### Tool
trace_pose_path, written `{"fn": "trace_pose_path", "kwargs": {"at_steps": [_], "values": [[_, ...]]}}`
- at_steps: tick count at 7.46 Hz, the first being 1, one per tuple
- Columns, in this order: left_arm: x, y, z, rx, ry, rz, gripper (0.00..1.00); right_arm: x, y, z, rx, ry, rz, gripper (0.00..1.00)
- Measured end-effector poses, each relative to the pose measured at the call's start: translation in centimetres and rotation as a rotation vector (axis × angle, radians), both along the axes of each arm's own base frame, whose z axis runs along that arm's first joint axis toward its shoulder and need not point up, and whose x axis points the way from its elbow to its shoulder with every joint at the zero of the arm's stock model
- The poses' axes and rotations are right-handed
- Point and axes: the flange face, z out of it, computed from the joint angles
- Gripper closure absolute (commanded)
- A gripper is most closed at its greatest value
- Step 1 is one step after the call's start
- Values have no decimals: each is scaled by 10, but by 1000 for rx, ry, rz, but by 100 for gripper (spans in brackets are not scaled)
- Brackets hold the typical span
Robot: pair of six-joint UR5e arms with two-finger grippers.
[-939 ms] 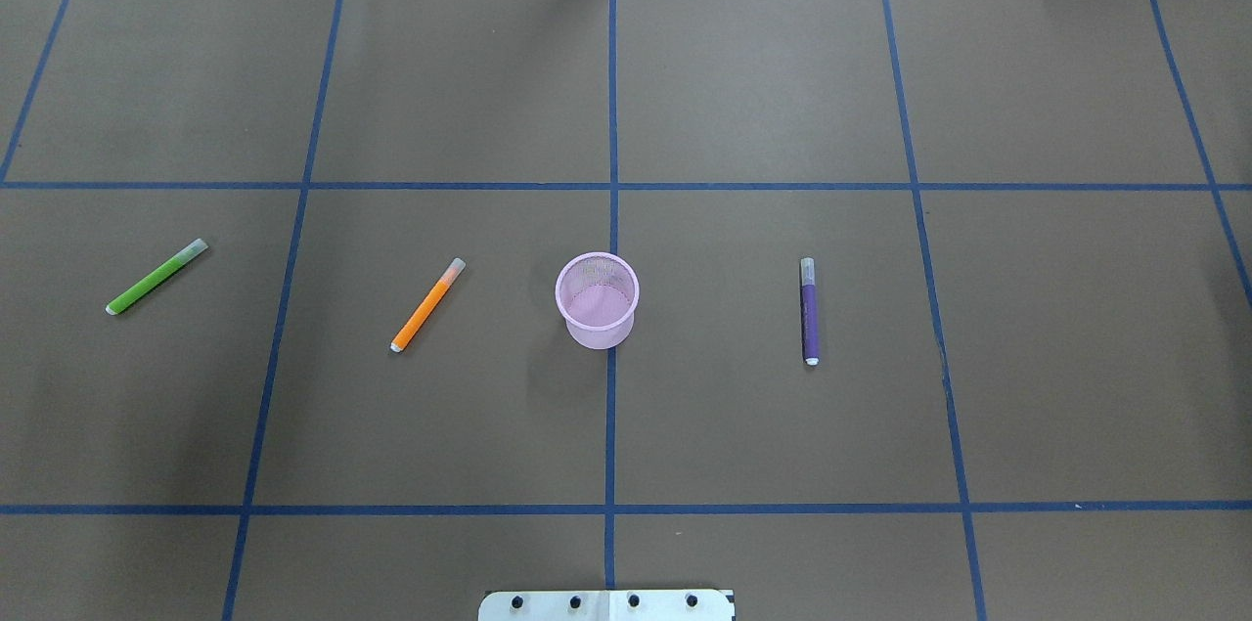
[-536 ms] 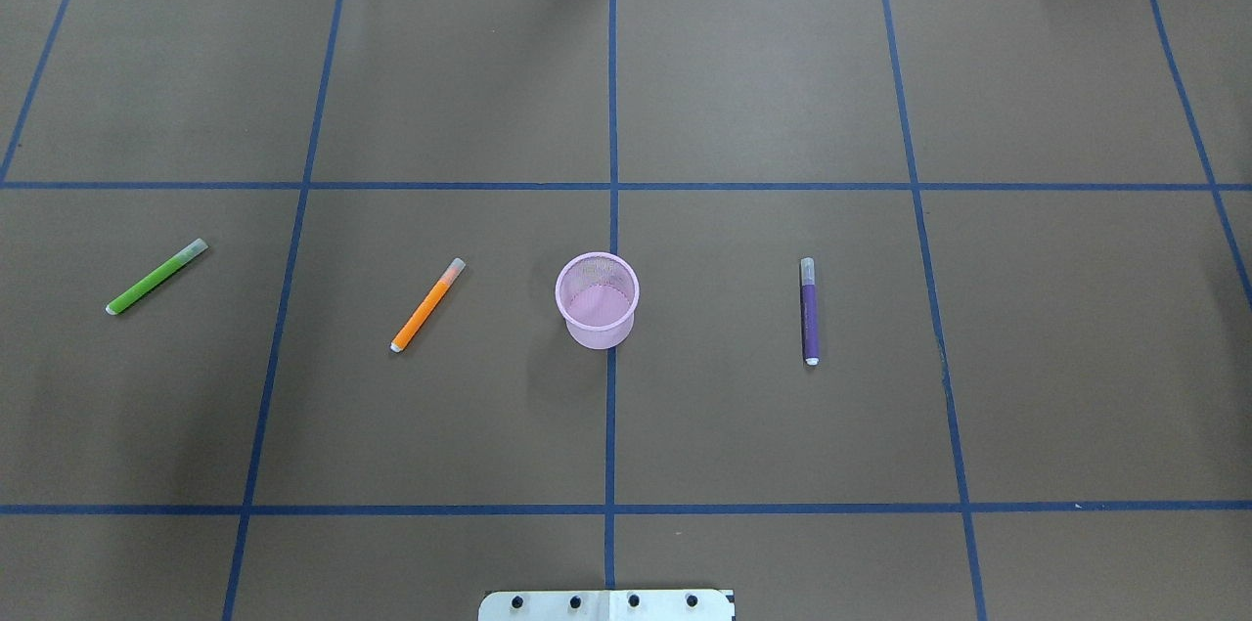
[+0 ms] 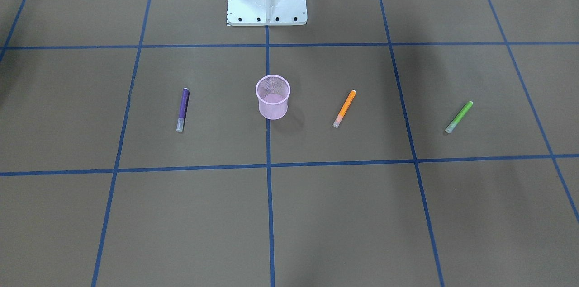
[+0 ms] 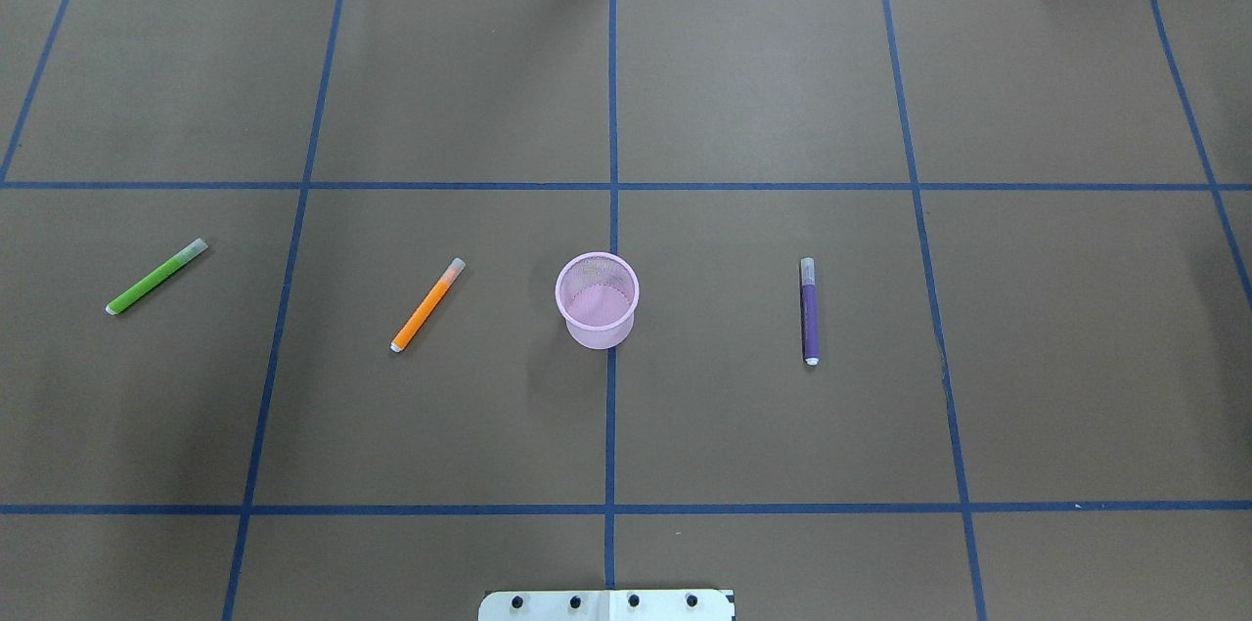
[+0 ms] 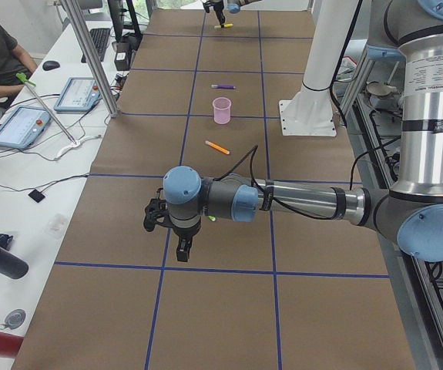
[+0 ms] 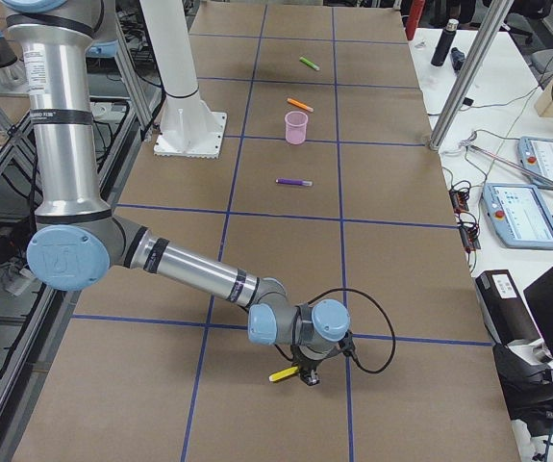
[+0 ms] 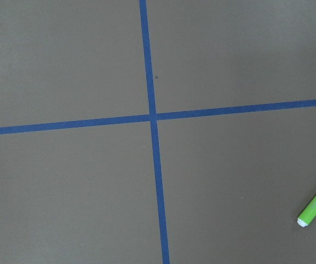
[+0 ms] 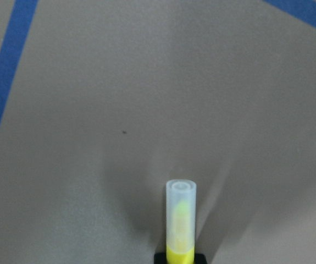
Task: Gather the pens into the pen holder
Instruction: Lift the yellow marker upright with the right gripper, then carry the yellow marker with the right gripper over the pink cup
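Pen holder (image 4: 597, 300) still empty, nothing moved: orange pen (image 4: 427, 305) at its 9 o'clock, purple pen (image 4: 808, 311) at 3. Right gripper (image 6: 305, 378) at yellow pen (image 8: 179, 217) (clamped).

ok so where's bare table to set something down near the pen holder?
Bare: the far row of squares beyond the pen holder, the near strip before the robot base, and the square right of the purple pen. Tighter: the gap from holder to orange pen; the purple side is wider. Green pen lies further left.
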Motion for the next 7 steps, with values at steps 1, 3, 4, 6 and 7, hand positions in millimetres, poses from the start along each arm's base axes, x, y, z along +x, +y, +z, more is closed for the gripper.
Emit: {"fn": "trace_pose_path", "kwargs": {"at_steps": [1, 3, 4, 6, 7], "values": [[0, 0, -3, 7, 1, -1, 0, -2, -10, -26, -14, -8, 76, 100], [0, -1, -13, 40, 2, 0, 0, -15, -30, -90, -54, -33, 245, 100], [1, -1, -16, 57, 2, 1, 0, -34, -39, -132, -64, -55, 307, 100], [1, 0, -17, 92, 5, 1, 0, -110, -37, -243, -103, -109, 437, 100], [2, 0, -17, 99, 6, 2, 0, -151, -29, -294, -111, -135, 490, 100]]}}
